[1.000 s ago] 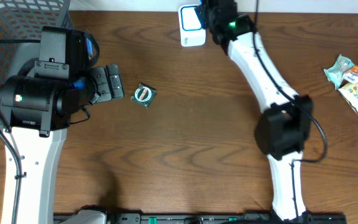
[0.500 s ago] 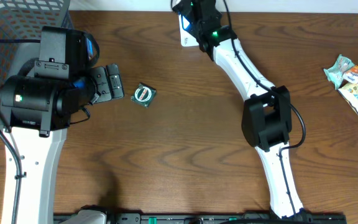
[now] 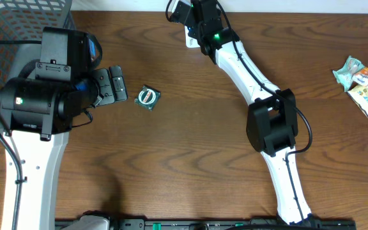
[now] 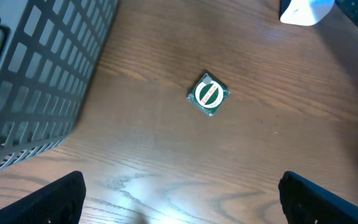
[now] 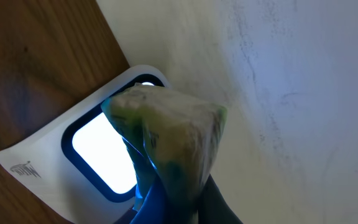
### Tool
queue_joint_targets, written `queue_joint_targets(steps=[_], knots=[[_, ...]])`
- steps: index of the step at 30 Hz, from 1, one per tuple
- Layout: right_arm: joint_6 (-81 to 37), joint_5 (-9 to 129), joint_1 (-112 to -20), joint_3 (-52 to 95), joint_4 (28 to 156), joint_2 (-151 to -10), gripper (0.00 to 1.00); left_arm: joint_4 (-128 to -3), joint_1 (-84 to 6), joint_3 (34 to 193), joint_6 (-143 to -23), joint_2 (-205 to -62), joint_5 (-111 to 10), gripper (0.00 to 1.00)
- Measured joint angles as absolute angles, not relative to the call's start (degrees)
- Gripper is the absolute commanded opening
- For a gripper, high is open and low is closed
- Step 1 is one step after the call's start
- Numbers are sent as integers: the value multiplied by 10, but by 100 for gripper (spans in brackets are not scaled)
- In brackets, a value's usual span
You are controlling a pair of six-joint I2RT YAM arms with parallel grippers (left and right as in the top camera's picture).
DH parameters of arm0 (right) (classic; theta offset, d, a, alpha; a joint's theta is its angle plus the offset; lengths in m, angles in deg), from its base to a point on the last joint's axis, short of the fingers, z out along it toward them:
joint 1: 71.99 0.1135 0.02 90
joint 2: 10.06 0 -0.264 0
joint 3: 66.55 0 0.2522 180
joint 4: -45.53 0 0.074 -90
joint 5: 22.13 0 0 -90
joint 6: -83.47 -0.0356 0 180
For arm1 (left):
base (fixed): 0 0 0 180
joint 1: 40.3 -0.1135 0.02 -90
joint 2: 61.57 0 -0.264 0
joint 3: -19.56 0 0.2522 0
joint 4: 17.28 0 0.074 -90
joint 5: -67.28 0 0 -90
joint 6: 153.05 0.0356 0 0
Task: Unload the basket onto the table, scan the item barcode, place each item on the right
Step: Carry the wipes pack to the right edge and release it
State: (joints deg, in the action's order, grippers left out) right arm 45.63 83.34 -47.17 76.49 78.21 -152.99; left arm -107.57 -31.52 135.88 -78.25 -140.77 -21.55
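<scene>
We see a brown wooden table [image 3: 190, 147] with a grey wire basket [image 3: 8, 29] at its far left corner; the 2 arms reach over it from the near edge. The left gripper [image 3: 121, 85] hangs above the wood beside the basket with its fingers spread wide and nothing between them. The right arm stretches to the far edge, where the right gripper [image 5: 176, 200] is pressed together, pinching a green packet [image 5: 166, 134]. A white scanner [image 5: 48, 168] with a lit, blue-rimmed window stands at that edge against the pale wall; the packet is held up right in front of the window, covering part of it. The wrist view is blurred this close, so the packet's print is perhaps unreadable, and we cannot tell which face meets the window. A heap of snack bags [image 3: 366, 80] lies at the right edge; 1 small square sachet [image 4: 209, 94] with a round green label lies flat just beyond the left gripper, apart from it.
</scene>
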Motion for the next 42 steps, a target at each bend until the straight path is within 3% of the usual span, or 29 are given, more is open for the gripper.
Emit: queue_joint_targets(steps=[6,15,30,39,42], knots=[[430,833,-473,765,776,-1530,1,-1076,-315,1359,-782,-1408,-215,98],[247,843,-517,765,825,-1502,1,-1076,-315,1359,-782,-1408,-215,98],[-189,919,-856,776,1172,-1408,2,-1076,-315,1359,-782,-1408,-215,98],[-259,919,-971,768,1236,-1408,2,-1076,-315,1359,-782,-1408,-215,98],[-265,918,-1004,750,1225,-1408,6,-1076,-315,1359,-782,-1408,-215,98]])
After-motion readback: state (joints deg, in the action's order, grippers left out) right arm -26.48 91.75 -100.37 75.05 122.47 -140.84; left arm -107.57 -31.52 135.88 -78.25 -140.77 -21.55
